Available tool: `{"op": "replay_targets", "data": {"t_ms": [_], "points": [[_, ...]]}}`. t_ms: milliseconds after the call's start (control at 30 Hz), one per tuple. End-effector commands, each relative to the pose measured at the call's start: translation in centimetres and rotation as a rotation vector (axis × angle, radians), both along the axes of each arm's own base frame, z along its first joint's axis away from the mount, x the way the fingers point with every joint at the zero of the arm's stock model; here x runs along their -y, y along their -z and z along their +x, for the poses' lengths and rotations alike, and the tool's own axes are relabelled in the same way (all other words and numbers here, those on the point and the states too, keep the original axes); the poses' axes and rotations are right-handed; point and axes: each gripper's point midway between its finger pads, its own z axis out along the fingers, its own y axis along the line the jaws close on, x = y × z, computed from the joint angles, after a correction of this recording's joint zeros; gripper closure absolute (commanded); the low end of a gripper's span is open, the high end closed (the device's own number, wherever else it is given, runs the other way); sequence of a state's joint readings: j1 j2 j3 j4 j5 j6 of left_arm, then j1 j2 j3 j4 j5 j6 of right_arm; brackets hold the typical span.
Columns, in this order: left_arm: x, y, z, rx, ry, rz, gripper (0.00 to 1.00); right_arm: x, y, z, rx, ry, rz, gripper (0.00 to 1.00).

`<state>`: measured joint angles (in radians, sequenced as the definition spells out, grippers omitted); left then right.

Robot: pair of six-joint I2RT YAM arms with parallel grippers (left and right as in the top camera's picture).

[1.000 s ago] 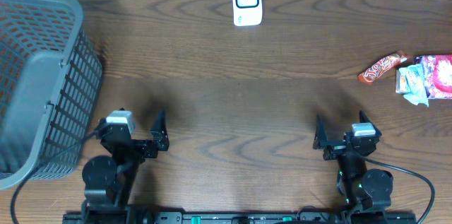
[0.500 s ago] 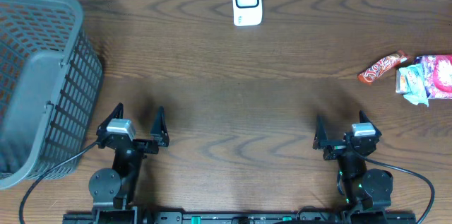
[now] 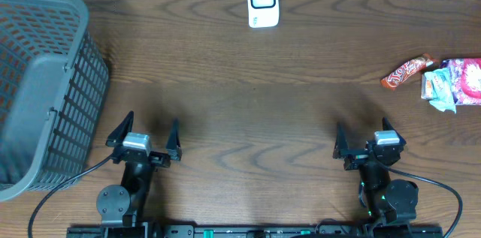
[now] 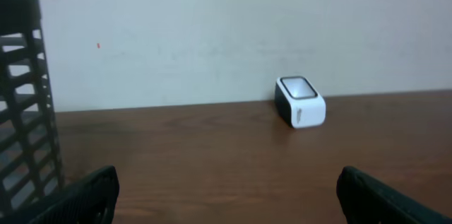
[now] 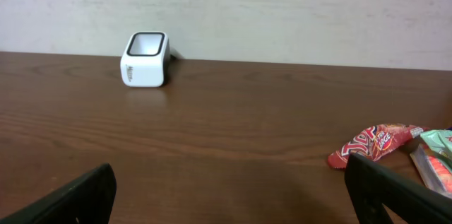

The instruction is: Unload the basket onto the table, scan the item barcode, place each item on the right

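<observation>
Snack items: red candy bar (image 3: 406, 71) plus wrappers (image 3: 453, 82), far right of barcode scanner (image 3: 262, 1), we judge staged for pickup. Our left gripper (image 3: 143, 129) and right gripper (image 3: 361, 134) wide open, empty. Basket (image 3: 41, 88) far left of scanner.

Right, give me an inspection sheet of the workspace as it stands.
Surface: dark wooden table, bare across the middle.
Job's things: white barcode scanner at the far edge, window up; red snack wrapper and a pile of packets at the right edge, untouched.
Clutter: grey mesh basket at the left edge; contents cannot be told.
Grippers: left pincer open, empty, near edge; right pincer open, empty, near edge.
Cables: black cable beside the left arm base, another looping from the right base.
Surroundings: plain pale wall behind the table.
</observation>
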<state>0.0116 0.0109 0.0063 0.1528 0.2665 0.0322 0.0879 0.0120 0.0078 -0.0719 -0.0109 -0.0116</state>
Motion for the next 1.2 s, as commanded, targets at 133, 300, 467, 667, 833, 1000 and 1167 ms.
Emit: {"op": "replay_targets", "data": {"t_ms": [133,300,467,667,833,1000,1167], "points": [[0.3,4.1,-0.2,-0.153,0.024,0.068,0.02,-0.1,0.1,0.0,-0.001,-0.004,0.008,0.01],[-0.3,4.7,-0.1,-0.178,-0.013,0.069,0.02,-0.1,0.1,0.0,-0.001,-0.004,0.007,0.01],[-0.7,4.9,-0.1,-0.186,-0.037,0.065,0.02,-0.1,0.1,0.0,-0.001,-0.004,0.007,0.01],[-1.1,5.0,0.0,-0.192,-0.063,0.054,0.02,-0.1,0.1,0.0,-0.001,-0.004,0.007,0.01],[-2.3,5.2,0.0,-0.216,-0.135,-0.050,0.02,-0.1,0.1,0.0,-0.001,-0.004,0.007,0.01],[-2.3,5.2,0.0,-0.216,-0.134,-0.049,0.02,-0.1,0.1,0.0,-0.001,-0.004,0.007,0.01],[-2.2,5.2,0.0,-0.217,-0.132,-0.049,0.02,-0.1,0.1,0.0,-0.001,-0.004,0.007,0.01]]}}
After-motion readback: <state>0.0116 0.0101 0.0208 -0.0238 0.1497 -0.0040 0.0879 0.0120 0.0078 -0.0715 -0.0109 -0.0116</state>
